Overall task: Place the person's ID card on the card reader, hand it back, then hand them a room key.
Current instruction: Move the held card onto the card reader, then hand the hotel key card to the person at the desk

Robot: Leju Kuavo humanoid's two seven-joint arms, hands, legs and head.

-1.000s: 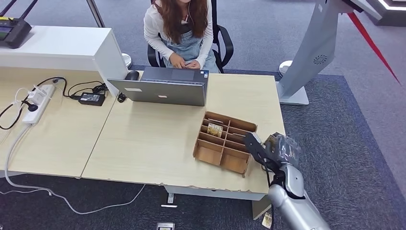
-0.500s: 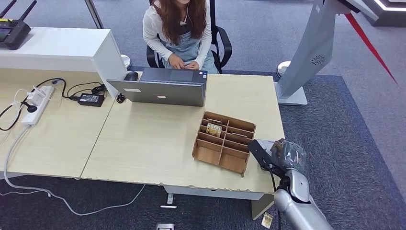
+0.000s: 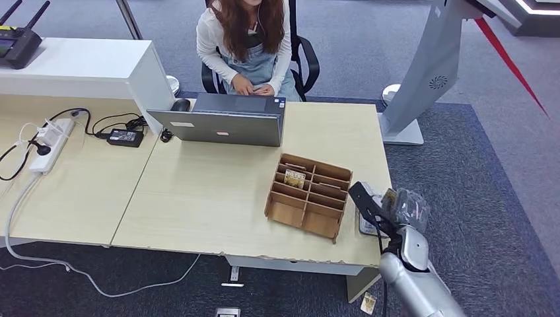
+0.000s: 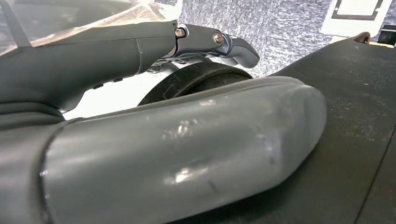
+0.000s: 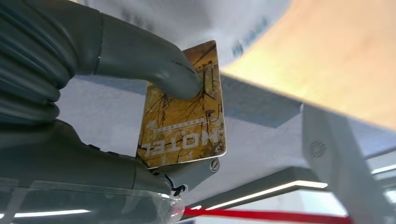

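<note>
Right hand (image 3: 395, 210) at counter (image 3: 211, 198) right edge, thumb and fingers (image 5: 154, 65) pinching room key (image 5: 184, 112); left hand (image 4: 154, 154) state unclear.

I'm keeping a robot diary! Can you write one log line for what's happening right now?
right hand: pinching yellow hotel key card | position: beyond table's right edge, beside brown cardboard divider box | left hand: state unclear | person: seated at grey laptop

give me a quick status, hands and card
Right hand pinching the hotel key card, thumb on its face. Left hand hanging, grip unclear. Card organizer beside right hand; person at laptop.
</note>
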